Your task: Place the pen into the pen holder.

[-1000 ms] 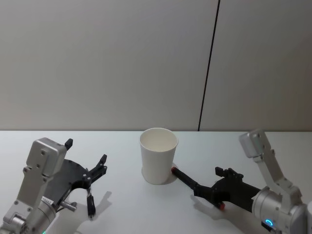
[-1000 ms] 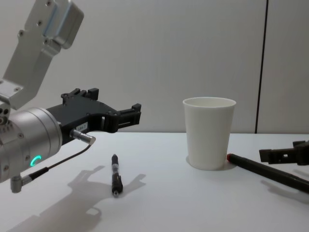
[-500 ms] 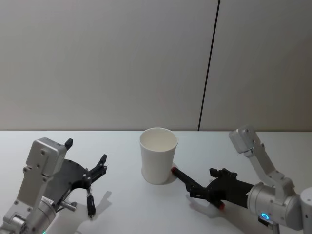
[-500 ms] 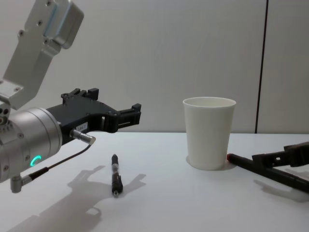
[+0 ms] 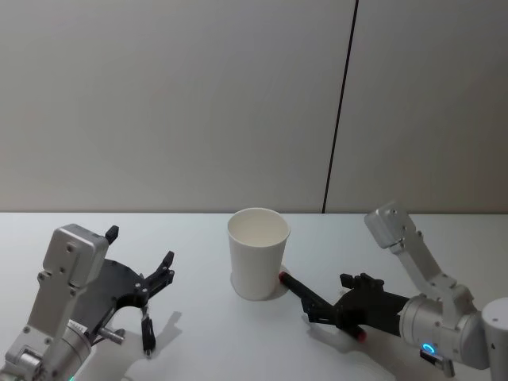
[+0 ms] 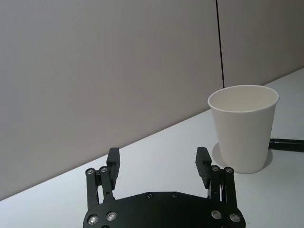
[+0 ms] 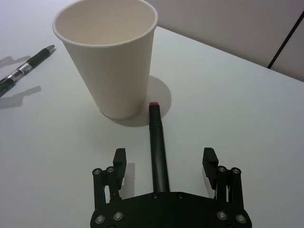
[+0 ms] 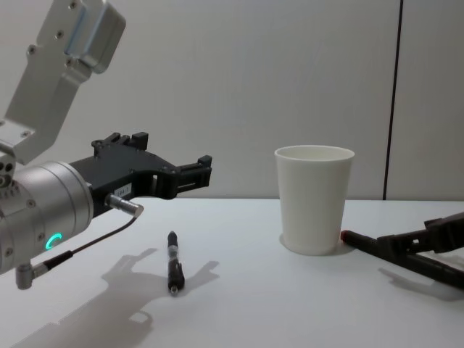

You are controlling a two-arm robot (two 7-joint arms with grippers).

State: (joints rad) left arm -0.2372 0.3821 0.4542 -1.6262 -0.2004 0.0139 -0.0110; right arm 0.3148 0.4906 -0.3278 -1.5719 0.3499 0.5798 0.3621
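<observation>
Beside the pen holder point(image 7: 114, 66), the right end effector point(image 7: 164, 156) straddles the pen point(image 7: 156, 128)
Its fingers point(image 7: 119, 158) stand apart; left end effector point(image 6: 158, 159) likewise spread

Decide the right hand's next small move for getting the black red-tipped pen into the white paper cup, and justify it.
Probably close the right hand: its open fingers straddle the black red-tipped pen lying beside the white paper cup. The left hand hovers open, farther left.

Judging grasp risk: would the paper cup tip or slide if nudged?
Probably: the cup looks empty and thin, so light, and its base is narrower than its rim. The red-tipped pen, between the right hand's open fingers, ends at that base.
</observation>
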